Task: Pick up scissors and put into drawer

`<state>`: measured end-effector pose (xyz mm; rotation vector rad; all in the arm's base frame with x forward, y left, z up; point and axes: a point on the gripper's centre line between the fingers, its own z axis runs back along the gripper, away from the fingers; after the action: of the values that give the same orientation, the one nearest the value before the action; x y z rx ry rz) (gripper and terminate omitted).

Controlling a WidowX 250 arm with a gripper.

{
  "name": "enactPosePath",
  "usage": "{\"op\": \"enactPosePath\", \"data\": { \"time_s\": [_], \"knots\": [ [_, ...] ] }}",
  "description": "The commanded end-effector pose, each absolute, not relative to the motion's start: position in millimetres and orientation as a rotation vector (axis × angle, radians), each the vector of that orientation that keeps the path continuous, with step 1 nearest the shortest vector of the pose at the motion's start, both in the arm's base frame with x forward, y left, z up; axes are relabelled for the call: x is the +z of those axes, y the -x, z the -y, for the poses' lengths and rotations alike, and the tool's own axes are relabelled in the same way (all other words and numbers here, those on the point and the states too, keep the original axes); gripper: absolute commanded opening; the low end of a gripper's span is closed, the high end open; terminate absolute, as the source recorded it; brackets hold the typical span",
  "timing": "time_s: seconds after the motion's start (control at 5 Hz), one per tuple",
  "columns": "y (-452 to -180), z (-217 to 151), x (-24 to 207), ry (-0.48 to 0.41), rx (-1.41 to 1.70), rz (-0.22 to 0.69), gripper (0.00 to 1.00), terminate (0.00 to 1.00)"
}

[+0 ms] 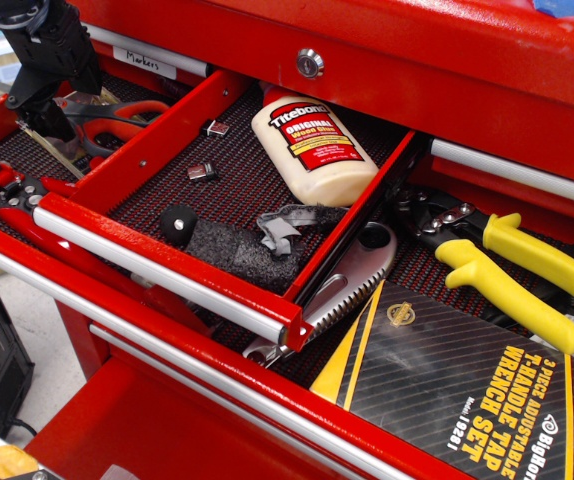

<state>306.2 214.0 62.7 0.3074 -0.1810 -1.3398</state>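
The step in hand looks like the reach for the pick-up. At the upper left of the frame the gripper (55, 118) hangs low over the scissors (117, 118), which lie in the wide lower tray (7, 150) at the left edge, red handle loops pointing right toward the drawer wall. Whether the gripper is spread or clenched I cannot tell — its dark body hides the tips, and nothing appears lifted. The drawer (157, 262) stands pulled out at centre frame, holding a glue bottle (312, 148) and a grey pad (237, 250). Next comes a firm grip near the pivot, a lift clear of the red wall, then a short carry right to bare mesh.
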Motion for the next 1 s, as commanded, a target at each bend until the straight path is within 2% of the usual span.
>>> {"op": "enactPosePath", "data": {
  "time_s": [0.0, 0.2, 0.4, 0.8],
  "knots": [
    [-308.2, -207.9, 63.5, -0.292, -1.283, 0.181, 0.0, 0.0],
    [-303.5, -201.6, 57.5, -0.239, -1.231, 0.182, 0.0, 0.0],
    [-294.0, -197.6, 82.4, -0.206, -1.208, 0.112, 0.0, 0.0],
    [-260.8, -203.4, 171.1, -0.213, -1.067, -0.055, 0.0, 0.0]
  ]
}}
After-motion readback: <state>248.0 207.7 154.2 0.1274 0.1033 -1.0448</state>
